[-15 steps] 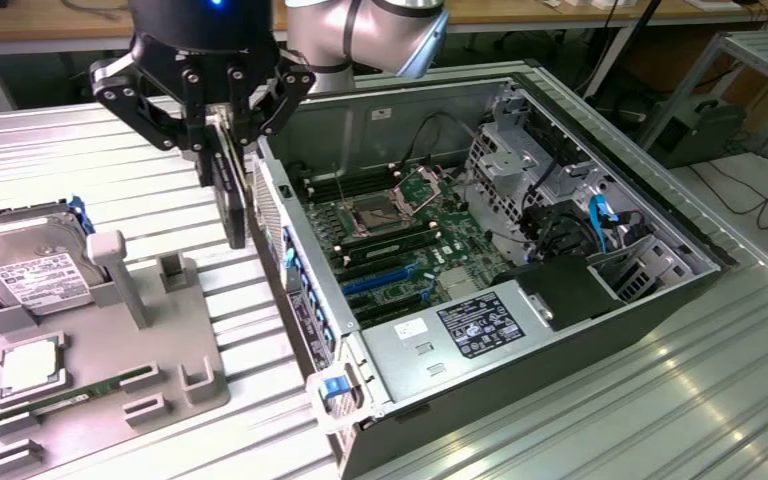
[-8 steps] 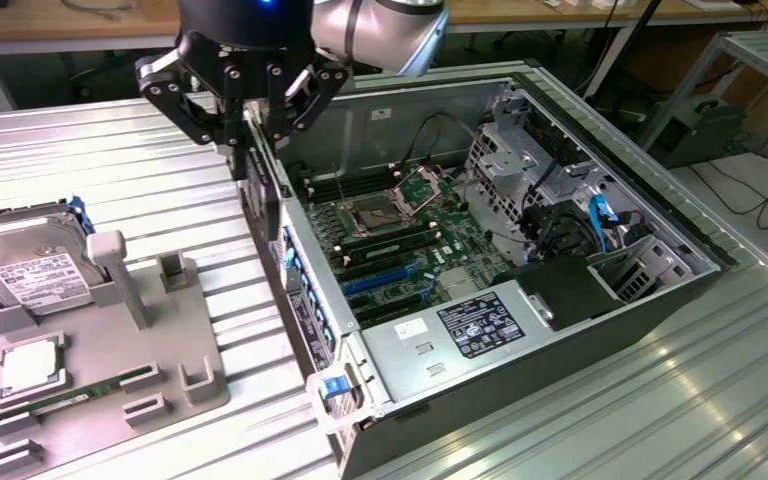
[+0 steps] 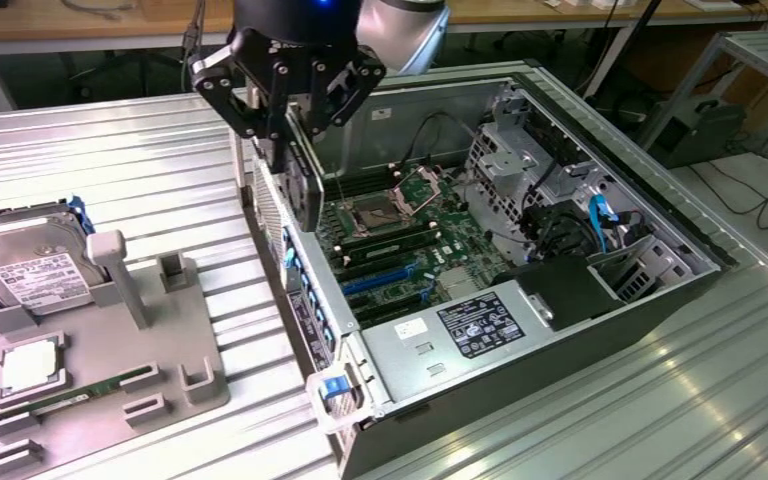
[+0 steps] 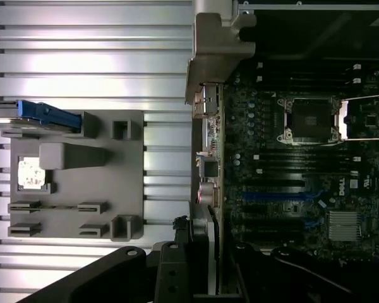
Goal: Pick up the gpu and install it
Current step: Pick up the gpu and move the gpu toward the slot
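Observation:
My gripper (image 3: 291, 130) hangs over the rear-panel wall of the open computer case, shut on the gpu (image 3: 307, 195). The card hangs on edge below the fingers, a dark flat plate above the case's rear edge. In the wrist view the gpu (image 4: 210, 158) appears edge-on between the black fingers (image 4: 177, 268), and its silver end bracket (image 4: 215, 44) sticks out at the far end. It lies along the border of the motherboard (image 4: 303, 158), beside the blue expansion slots (image 4: 271, 192). The same slots (image 3: 384, 275) sit lower inside the case, apart from the card.
The open tower case (image 3: 624, 330) lies on its side on the ribbed metal table (image 3: 117, 150), with cables and drive cages at the exterior view's right. A grey holder tray (image 3: 157, 340) on the exterior view's left carries a hard drive (image 3: 37, 270), a CPU (image 3: 31, 365) and a RAM stick (image 3: 71, 398).

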### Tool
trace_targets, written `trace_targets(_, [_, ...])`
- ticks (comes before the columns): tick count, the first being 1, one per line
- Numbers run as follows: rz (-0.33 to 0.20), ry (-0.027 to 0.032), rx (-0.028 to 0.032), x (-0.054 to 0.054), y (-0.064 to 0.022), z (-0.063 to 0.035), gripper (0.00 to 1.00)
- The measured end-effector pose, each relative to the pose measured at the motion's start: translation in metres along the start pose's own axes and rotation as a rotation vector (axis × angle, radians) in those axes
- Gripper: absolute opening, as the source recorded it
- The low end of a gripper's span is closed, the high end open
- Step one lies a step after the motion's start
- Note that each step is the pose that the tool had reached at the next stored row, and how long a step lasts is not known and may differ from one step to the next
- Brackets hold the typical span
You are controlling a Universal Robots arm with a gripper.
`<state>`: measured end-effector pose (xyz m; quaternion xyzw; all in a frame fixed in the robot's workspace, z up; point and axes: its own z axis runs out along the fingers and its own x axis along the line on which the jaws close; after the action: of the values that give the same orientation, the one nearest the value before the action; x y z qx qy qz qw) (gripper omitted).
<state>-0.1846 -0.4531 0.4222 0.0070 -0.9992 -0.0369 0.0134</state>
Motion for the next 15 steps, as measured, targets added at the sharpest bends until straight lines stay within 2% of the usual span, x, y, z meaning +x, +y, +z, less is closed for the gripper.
trace_targets(7, [0.0, -0.0001, 0.0, -0.018, -0.0002, -0.0002, 0.28])
trace_targets(15, [0.029, -0.0025, -0.0008, -0.031, 0.0008, 0.0013, 0.28])
